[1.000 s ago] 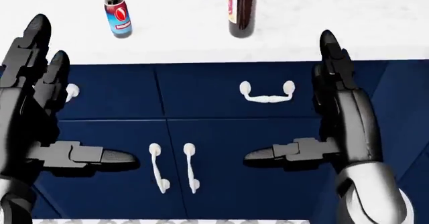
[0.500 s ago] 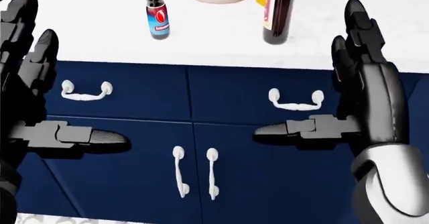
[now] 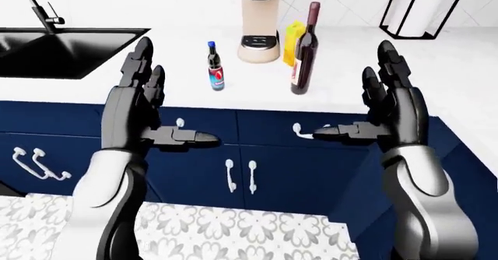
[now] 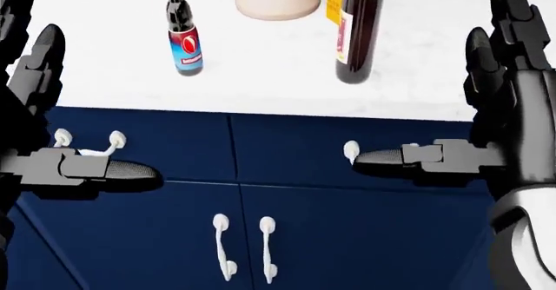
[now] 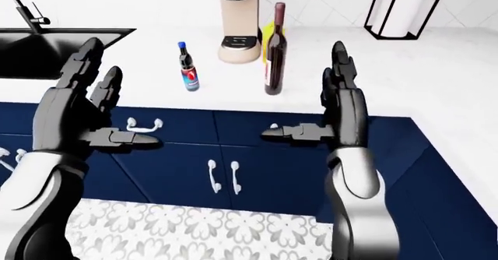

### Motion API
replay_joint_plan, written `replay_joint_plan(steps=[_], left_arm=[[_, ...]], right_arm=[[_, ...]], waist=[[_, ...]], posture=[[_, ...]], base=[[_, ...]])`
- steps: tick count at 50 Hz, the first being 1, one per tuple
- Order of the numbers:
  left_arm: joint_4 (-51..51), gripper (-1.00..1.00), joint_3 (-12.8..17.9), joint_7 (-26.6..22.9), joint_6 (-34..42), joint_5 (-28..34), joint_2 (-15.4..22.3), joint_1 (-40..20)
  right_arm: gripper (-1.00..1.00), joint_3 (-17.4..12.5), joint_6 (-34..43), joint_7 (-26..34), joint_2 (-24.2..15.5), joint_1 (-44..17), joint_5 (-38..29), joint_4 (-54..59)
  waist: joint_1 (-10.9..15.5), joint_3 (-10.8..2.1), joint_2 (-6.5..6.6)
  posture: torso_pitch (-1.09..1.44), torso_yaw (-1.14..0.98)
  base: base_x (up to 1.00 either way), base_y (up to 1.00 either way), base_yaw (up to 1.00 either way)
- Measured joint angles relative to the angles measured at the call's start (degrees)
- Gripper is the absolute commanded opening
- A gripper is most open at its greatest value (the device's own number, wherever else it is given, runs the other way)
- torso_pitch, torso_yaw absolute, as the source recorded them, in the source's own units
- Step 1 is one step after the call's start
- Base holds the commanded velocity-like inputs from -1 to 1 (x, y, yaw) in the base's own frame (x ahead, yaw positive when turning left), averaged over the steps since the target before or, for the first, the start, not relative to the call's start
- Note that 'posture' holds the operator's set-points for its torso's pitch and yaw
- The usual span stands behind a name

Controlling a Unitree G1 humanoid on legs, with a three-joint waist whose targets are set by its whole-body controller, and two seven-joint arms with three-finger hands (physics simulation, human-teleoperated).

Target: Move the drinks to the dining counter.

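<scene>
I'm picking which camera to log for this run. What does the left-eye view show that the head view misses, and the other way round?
Only the left-eye view shows the sink with its faucet, the paper towel holder, the patterned floor, and more of the coffee maker and the whole wine bottle. The head view adds no object of its own; it only brings the cabinet door handles closer. Both show the small soda bottle, the white counter, the navy cabinets, and the left hand and right hand, open and holding nothing.
</scene>
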Motion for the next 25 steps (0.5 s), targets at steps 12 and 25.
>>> replay_joint_plan(steps=[12, 25], left_arm=[[0.91, 1.0, 1.14, 0.09, -0.92, 0.28, 0.45, 1.24], [0.63, 1.0, 1.22, -0.42, -1.81, -0.5, 0.15, 2.25]], right_arm=[[1.0, 0.61, -0.97, -0.34, 0.37, 0.81, 1.01, -0.07], [1.0, 0.75, -1.72, -0.57, 0.53, 1.39, 0.34, 0.67]], waist=[[2.52, 0.04, -4.03], [0.05, 0.23, -1.95]], posture=[[0.0, 0.0], [0.0, 0.0]], base=[[0.33, 0.0, 0.0], [0.34, 0.0, 0.0]])
